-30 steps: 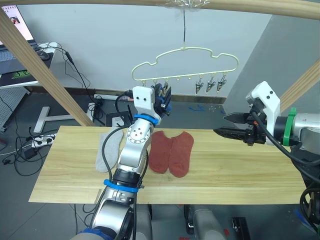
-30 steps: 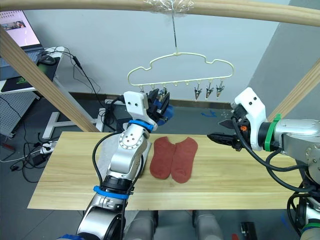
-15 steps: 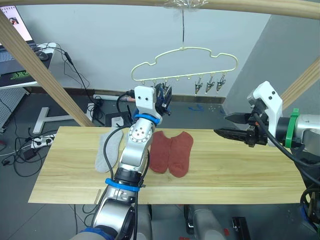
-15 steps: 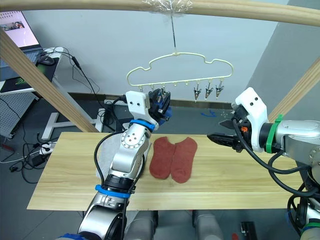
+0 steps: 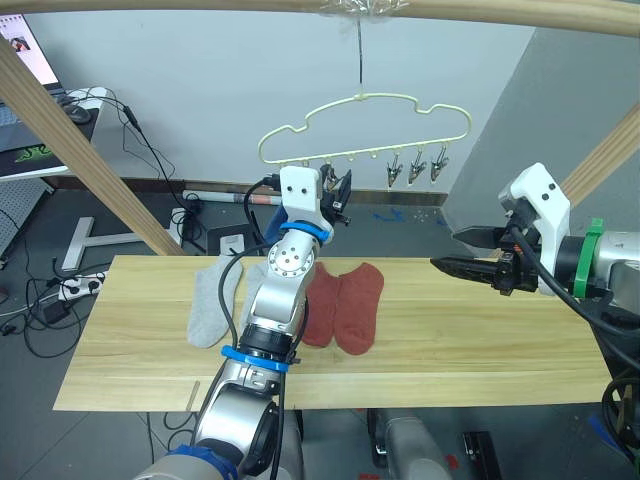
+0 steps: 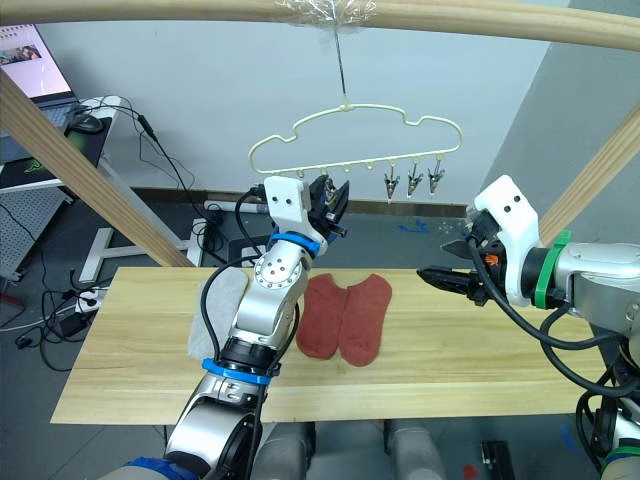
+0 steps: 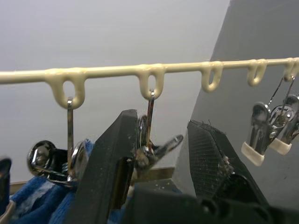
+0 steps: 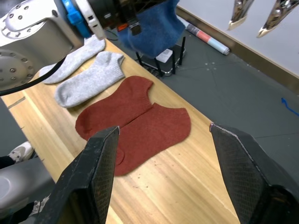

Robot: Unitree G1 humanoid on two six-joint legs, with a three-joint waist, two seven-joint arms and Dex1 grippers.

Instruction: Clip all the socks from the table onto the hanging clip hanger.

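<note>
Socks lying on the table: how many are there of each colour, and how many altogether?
Light grey socks: 2
Rust red socks: 2
Total on the table: 4

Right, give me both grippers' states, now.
Left gripper: open, fingers straddling a clip on the clip hanger.
Right gripper: open, holding nothing.

No legible text, label, brand, number or sign can be read on any item shown.
</note>
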